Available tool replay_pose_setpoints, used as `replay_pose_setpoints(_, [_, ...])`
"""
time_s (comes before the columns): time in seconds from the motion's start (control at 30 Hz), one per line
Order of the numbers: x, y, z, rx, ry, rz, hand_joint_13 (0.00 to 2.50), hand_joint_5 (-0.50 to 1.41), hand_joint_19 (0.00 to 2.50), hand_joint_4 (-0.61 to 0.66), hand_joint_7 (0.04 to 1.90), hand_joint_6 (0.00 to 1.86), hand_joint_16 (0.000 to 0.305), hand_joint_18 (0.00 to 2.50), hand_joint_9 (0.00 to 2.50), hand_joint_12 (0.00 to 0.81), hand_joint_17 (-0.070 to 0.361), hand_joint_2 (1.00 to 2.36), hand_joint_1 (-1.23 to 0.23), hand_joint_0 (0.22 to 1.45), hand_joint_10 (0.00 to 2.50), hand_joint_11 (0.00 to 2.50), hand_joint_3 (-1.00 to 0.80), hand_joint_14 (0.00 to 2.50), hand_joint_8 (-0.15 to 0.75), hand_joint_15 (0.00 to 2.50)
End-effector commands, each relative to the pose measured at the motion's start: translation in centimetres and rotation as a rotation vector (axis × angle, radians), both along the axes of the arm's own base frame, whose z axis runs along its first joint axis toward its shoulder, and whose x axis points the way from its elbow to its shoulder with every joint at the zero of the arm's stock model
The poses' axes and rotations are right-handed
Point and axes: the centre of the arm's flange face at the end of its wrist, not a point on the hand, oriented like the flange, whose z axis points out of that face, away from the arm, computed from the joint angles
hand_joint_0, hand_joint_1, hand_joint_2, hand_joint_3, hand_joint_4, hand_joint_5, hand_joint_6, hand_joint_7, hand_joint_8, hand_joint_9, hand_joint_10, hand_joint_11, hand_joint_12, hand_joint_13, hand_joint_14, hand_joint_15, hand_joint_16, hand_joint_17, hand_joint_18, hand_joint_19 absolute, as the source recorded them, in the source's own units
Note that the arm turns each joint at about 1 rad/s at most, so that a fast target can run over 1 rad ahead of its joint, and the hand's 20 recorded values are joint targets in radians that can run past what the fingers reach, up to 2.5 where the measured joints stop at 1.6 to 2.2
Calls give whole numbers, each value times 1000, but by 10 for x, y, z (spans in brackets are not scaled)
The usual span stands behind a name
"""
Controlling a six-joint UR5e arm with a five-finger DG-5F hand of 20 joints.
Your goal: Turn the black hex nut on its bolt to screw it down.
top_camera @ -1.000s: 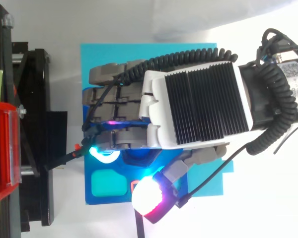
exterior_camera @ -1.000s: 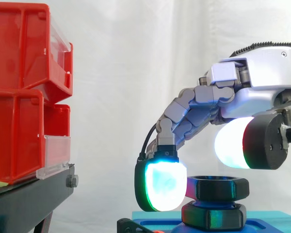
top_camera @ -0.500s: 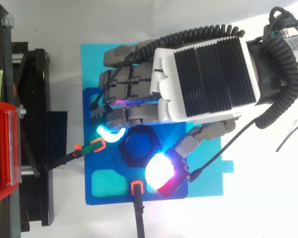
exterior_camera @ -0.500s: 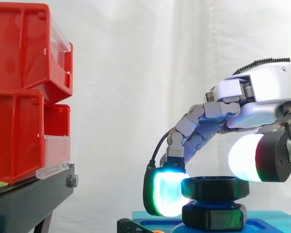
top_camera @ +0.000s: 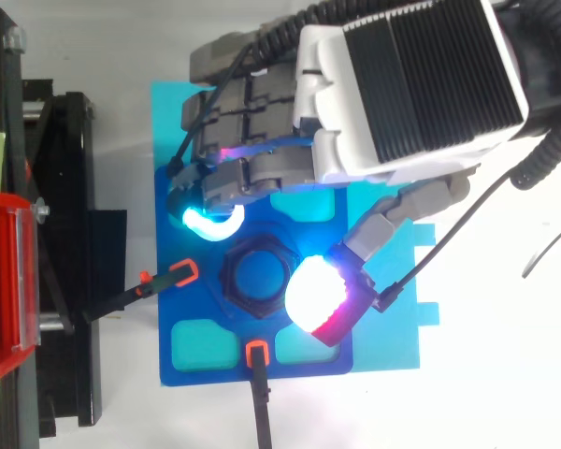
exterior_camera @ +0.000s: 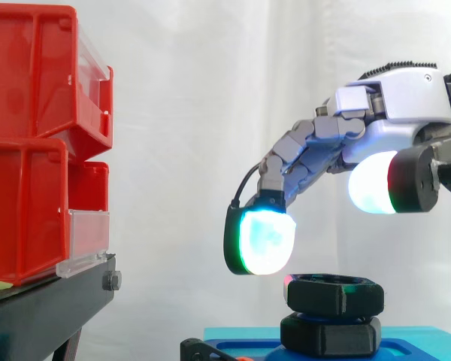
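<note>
Half a second ago the hand [exterior_camera: 395, 105] was lower, and one glowing pad [exterior_camera: 264, 241] pressed on the side of the black hex nut [exterior_camera: 331, 293]. Now the hand has risen and no pad touches the nut. Its fingers are apart and only loosely bent, holding nothing. The thumb pad [top_camera: 318, 295] hangs above the nut's right edge in the top view. The nut sits in the same place as before, on top of a second black hex piece [exterior_camera: 331, 336], in the middle of the blue plate [top_camera: 196, 346] on the cyan mat [top_camera: 393, 337].

The bolt's thread is hidden between the nut and the lower piece, so I cannot tell how far down the nut is. In the top view the hand covers the far part of the plate. In the side view the picture's right edge cuts off the wrist, and its bottom edge cuts off the plate.
</note>
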Motion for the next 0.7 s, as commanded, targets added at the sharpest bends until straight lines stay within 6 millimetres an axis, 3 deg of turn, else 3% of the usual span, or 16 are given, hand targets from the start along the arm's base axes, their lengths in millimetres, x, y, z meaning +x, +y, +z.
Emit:
replay_pose_setpoints(0.0, [1,-1,4,7,-10,0,662,-198,214,320,703,716,45,483,647,376,102,1000,-359,445,8,518,-500,6,349,222])
replay_pose_setpoints(0.23, [7,13,5,25,-25,8,663,-183,218,328,849,626,46,489,648,376,102,1000,-351,447,9,519,-500,7,350,229])
replay_pose_setpoints(0.4, [14,34,6,60,-33,-2,663,-180,221,326,880,609,46,491,655,376,102,1000,-350,447,9,516,-500,7,351,230])
replay_pose_setpoints(0.67, [16,50,5,58,-28,-19,667,-177,219,328,897,600,45,502,660,376,102,1000,-349,449,11,514,-500,7,351,228])
